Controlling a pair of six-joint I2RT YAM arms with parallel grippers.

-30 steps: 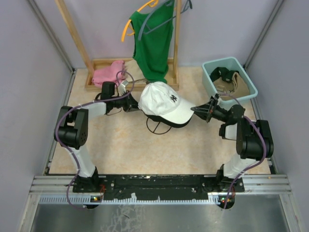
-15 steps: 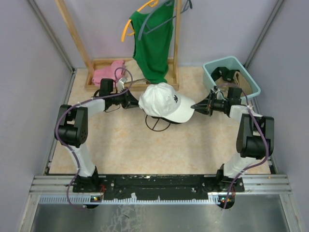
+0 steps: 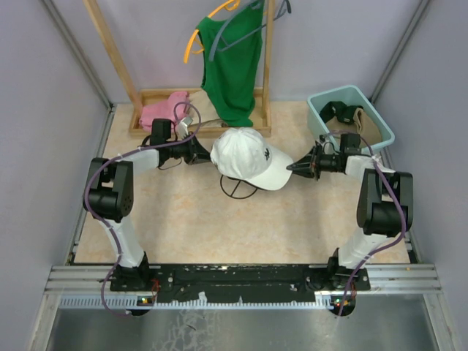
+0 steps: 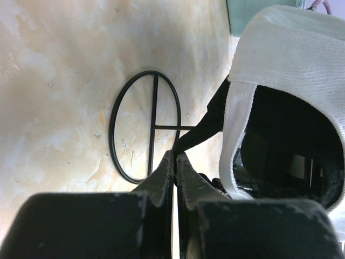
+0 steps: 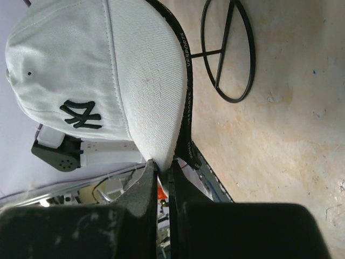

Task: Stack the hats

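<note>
Top view: walls close the table (image 3: 190,227) at 9 and 3 o'clock. The wooden rack (image 3: 117,69) with the green shirt (image 3: 232,58) and pink cloth (image 3: 162,111) blocks 12 o'clock, its base just behind my left gripper (image 3: 205,155). The blue bin (image 3: 319,126) sits at 1 o'clock from my right gripper (image 3: 294,167), near it, holding 1 black hat (image 3: 338,112) and 1 tan hat (image 3: 360,126). The open room is bare tabletop at 6 o'clock, from the cap down to the arm bases.

The white cap (image 3: 247,155) sits on a black hat mid-table between the 2 grippers, off the surface. The black wire stand (image 3: 238,187) lies below it, its ring showing at the cap's 6 o'clock. The cap's long axis runs from 10 to 4 o'clock: crown toward 10, brim tip toward 4, black logo facing up.

My left jaws are pressed together on a black strip at the cap's rear edge; the left wrist view shows a dark inside, which is the black hat. My right jaws pinch the brim tip, narrow, with white fabric between the fingers (image 5: 145,183).
</note>
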